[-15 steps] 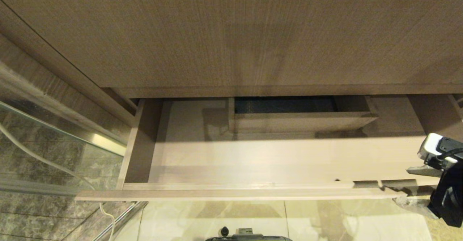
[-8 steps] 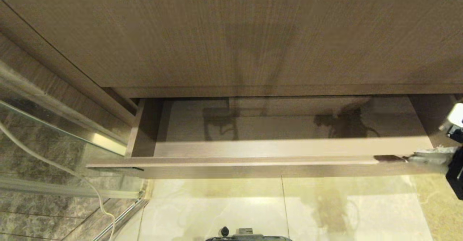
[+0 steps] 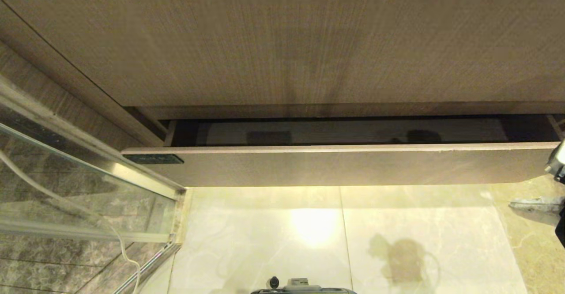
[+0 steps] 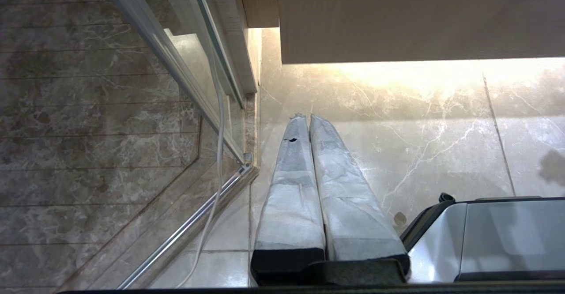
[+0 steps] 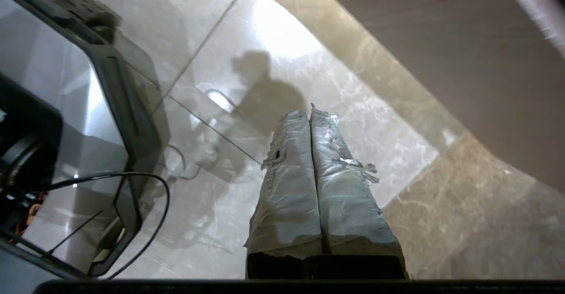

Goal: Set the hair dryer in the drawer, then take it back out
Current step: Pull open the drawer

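Both grippers wear long tapered fingers (image 5: 287,183) wrapped in crinkled, fraying grey tape over black bases; behind them, a silver base (image 4: 499,236) with black trim (image 5: 119,108) and thin black cables (image 5: 163,197).

The drawer (image 3: 335,166), nearly closed, hides most of its dark interior; the hair dryer cannot be seen. The right gripper (image 3: 536,205) is cut off by the head view's right edge.
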Robot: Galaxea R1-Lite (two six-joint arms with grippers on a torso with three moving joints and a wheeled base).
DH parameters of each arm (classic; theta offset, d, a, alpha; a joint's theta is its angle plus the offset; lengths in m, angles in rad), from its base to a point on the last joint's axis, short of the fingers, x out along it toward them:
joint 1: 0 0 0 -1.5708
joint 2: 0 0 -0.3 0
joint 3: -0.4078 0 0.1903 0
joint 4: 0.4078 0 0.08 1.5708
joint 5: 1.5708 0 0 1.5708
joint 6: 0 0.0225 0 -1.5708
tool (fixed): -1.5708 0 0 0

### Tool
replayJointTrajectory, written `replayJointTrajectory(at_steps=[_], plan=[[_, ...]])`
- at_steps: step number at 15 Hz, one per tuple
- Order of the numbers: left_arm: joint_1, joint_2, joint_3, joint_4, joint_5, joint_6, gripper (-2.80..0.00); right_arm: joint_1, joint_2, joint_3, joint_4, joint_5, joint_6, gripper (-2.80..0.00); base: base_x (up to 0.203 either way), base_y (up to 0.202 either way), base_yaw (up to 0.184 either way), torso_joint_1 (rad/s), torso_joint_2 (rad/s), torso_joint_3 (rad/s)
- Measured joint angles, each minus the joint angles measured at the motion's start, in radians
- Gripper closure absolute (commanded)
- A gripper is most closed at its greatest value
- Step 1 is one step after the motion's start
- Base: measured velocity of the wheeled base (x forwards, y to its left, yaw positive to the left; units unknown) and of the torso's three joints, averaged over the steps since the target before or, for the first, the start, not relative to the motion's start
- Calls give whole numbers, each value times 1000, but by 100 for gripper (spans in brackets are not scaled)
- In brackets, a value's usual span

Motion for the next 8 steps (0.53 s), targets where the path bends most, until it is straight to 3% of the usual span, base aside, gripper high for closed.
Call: replayJointTrajectory(at_steps=[8], plan=[[0,0,0,-1,0,0,0,2,-128,51,63,2,289,0,0,0,0,0,0,0]])
